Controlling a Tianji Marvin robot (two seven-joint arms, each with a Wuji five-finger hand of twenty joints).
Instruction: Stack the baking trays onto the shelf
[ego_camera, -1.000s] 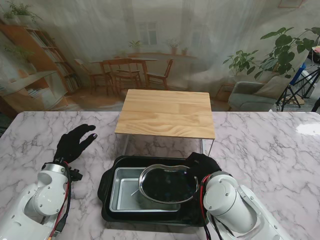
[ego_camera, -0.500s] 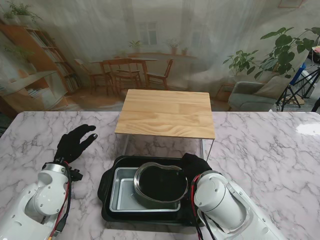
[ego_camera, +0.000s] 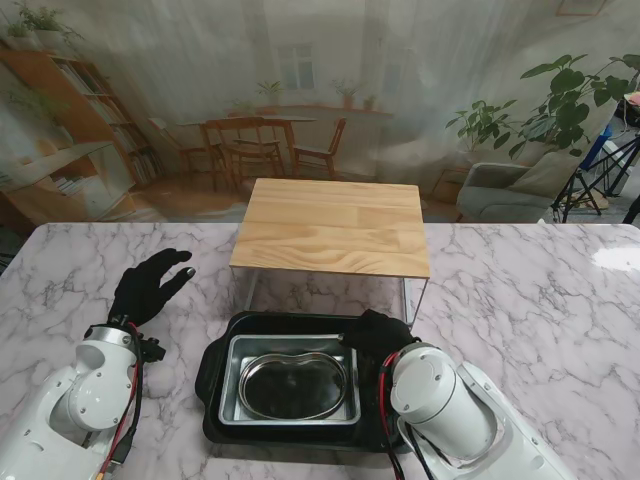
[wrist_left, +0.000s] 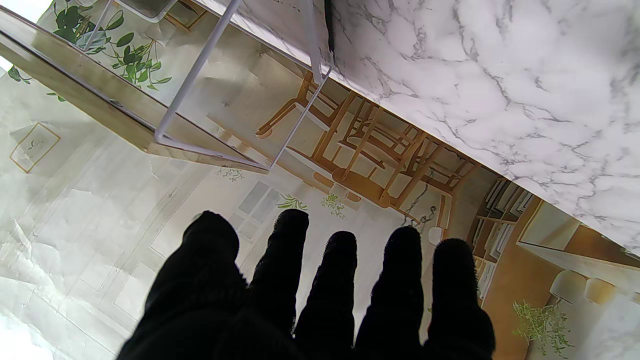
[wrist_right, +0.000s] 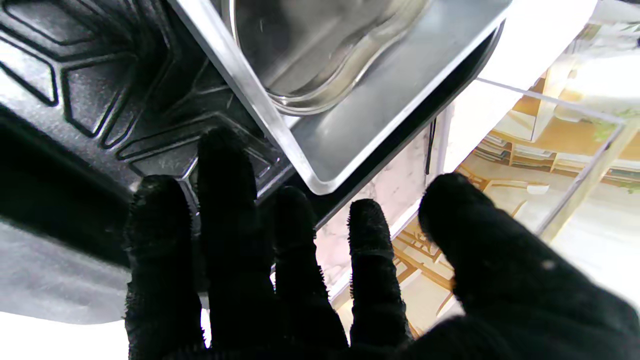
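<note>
A black baking tray (ego_camera: 215, 365) sits on the marble table in front of the shelf. Inside it lies a rectangular silver tray (ego_camera: 236, 352), and in that rests a rounded metal pan (ego_camera: 293, 386). The nested trays also fill the right wrist view: black tray (wrist_right: 100, 75), silver tray (wrist_right: 350, 125), pan (wrist_right: 320, 55). The wooden shelf (ego_camera: 335, 226) on wire legs stands just beyond, its top bare. My right hand (ego_camera: 378, 333) hovers open over the black tray's far right corner, fingers (wrist_right: 225, 210) spread, holding nothing. My left hand (ego_camera: 148, 285) is open over the table to the left, fingers (wrist_left: 340, 280) apart.
The marble table (ego_camera: 520, 300) stretches to both sides. The shelf's white wire leg (wrist_left: 200, 65) shows in the left wrist view. A printed backdrop of a room stands behind the table.
The rounded pan was held tilted above the silver tray by my right hand; it now lies flat inside it, released. My right hand shifted left and opened. The left arm stayed still.
</note>
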